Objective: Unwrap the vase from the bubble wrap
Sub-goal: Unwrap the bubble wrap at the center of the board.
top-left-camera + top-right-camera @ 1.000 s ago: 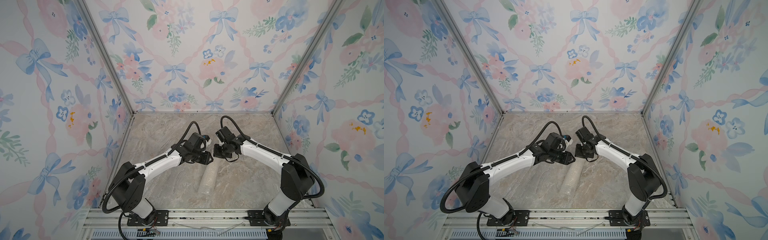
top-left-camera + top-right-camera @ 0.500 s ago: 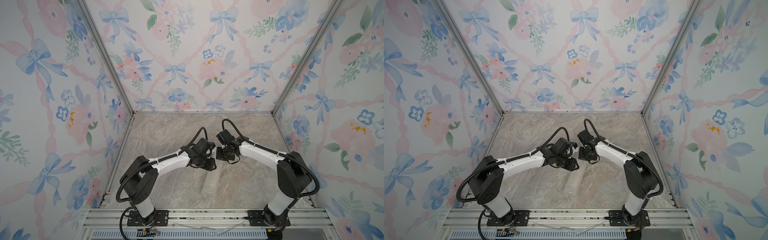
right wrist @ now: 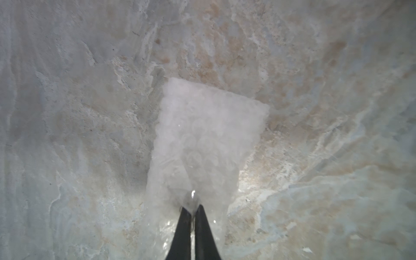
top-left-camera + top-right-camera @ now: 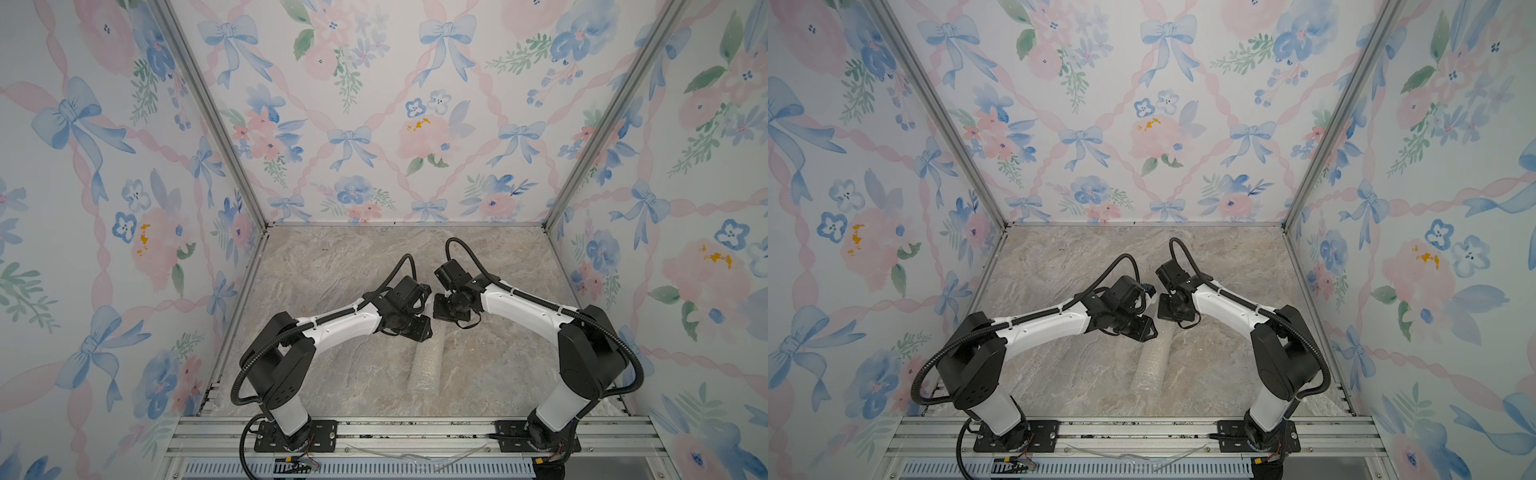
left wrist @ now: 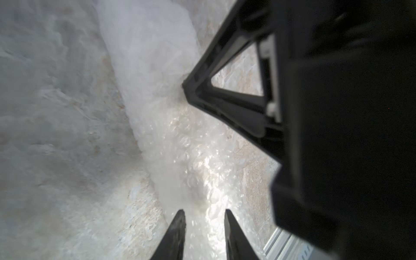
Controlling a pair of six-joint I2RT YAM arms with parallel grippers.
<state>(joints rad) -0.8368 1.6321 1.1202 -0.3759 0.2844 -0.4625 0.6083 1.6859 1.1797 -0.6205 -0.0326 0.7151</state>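
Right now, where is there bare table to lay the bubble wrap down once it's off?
Bare: the table strip along the back wall; the patch between the bubble wrap roll and the right arm; another between roll and left arm. Crowded: the middle, where left pincer and right pincer meet at the roll's far end.

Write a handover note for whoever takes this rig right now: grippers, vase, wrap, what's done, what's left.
Right gripper: shut, pinching the far end of the bubble wrap.
Left gripper: open, jaws apart just over the same roll, close to the right gripper. Can't tell if it touches.
Bubble wrap: rolled up, lying on the marble-look tabletop between the two arms.
Vase: not visible, presumably inside the roll.
Done: one end of the wrap pinched.
Left: peel the wrap open and free the vase.
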